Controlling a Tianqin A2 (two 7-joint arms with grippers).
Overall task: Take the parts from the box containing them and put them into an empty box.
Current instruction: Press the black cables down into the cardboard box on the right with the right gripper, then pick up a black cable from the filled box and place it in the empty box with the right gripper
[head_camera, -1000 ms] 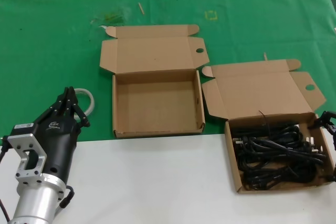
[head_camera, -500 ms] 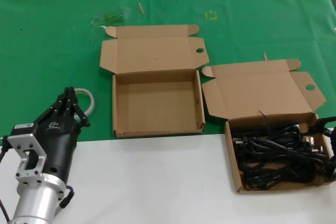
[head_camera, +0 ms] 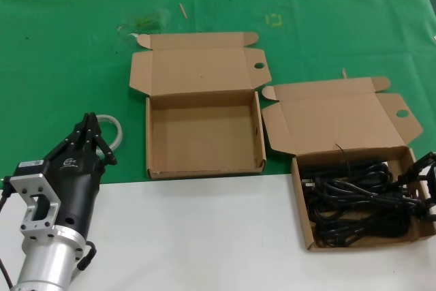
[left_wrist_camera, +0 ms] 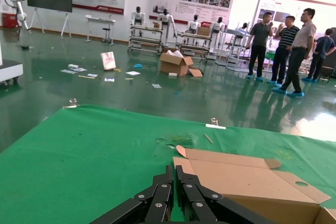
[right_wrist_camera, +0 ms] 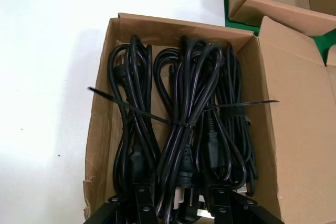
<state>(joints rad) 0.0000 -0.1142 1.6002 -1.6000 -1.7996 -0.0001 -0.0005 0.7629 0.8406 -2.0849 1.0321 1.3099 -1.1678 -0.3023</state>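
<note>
The box holding the parts [head_camera: 300, 202] sits at the right on the white surface, lid open. Several black looped cord bundles [head_camera: 357, 199] fill its tray. My right gripper [head_camera: 418, 185] is closing at the tray's right end, down among the cords. In the right wrist view its fingers [right_wrist_camera: 139, 203] straddle the plug end of the middle bundle [right_wrist_camera: 184, 119], inside the box wall [right_wrist_camera: 100, 129]. The empty box [head_camera: 201, 134] stands open on the green cloth at the centre, its floor bare. My left gripper [head_camera: 89, 134] is shut and empty, parked at the left; the left wrist view [left_wrist_camera: 174, 174] also shows it.
A whitish tube ring [head_camera: 114, 127] lies on the green cloth just beyond my left gripper. The empty box's lid [left_wrist_camera: 247, 177] shows in the left wrist view. The green cloth [head_camera: 68, 46] covers the far half; the white table [head_camera: 204, 236] lies in front.
My right gripper has moved in from the right edge and down over the right end of the cord box. The left arm and both boxes have not moved.
</note>
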